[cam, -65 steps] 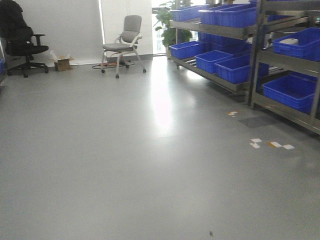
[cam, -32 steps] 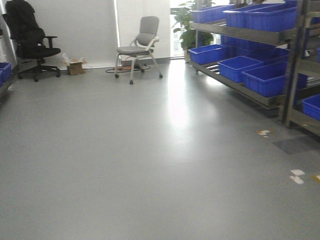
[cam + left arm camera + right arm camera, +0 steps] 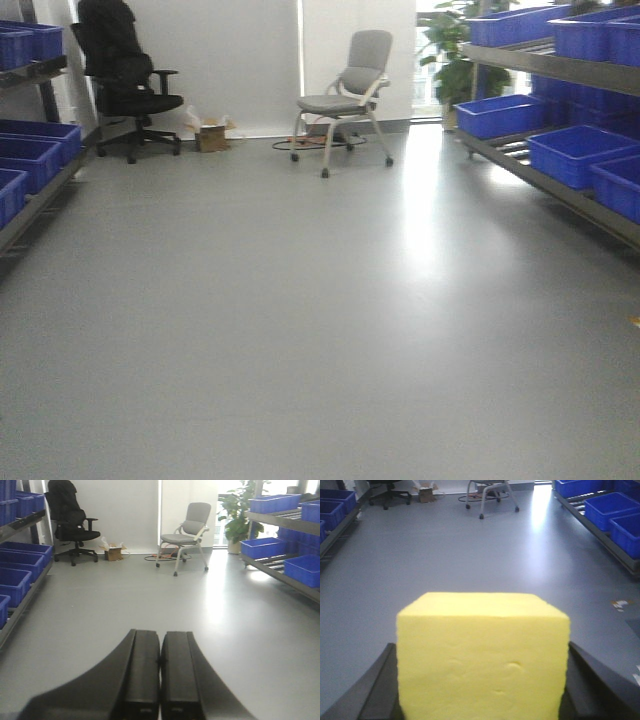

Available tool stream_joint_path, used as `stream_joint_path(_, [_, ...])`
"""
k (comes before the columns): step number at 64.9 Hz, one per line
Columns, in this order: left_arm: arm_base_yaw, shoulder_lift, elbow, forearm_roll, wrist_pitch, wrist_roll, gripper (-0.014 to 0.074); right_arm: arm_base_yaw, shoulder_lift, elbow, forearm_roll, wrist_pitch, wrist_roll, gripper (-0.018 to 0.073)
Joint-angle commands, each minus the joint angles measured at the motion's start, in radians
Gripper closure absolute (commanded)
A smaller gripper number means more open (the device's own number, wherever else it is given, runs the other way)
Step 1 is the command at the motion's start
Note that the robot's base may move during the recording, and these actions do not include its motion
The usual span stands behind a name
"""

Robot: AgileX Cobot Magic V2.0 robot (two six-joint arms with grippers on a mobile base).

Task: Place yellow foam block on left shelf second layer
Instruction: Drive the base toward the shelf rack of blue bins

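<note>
The yellow foam block fills the lower middle of the right wrist view, held between the two black fingers of my right gripper, which is shut on it above the grey floor. My left gripper is shut and empty, its two black fingers pressed together, pointing down the aisle. The left shelf with blue bins stands at the left edge of the front view and in the left wrist view. Neither gripper shows in the front view.
A right shelf with blue bins lines the right side. A grey chair, a black office chair, a small cardboard box and a potted plant stand by the far wall. Grey floor lies between the shelves.
The front view has swung left: the right shelf slid toward the right edge, the chairs moved right in frame, and the left shelf with blue bins came into view.
</note>
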Motion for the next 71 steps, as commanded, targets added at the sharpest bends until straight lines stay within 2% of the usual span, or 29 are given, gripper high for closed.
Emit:
stream_joint_path(1, [-0.005, 0.007, 0.026, -0.007, -0.088, -0.004, 0.046, -0.008, 0.02, -0.024, -0.012, -0.086, -0.008, 0.0233])
stream_joint_path(71, [-0.005, 0.007, 0.026, -0.007, -0.088, -0.004, 0.046, -0.008, 0.02, -0.024, -0.012, -0.086, -0.008, 0.0233])
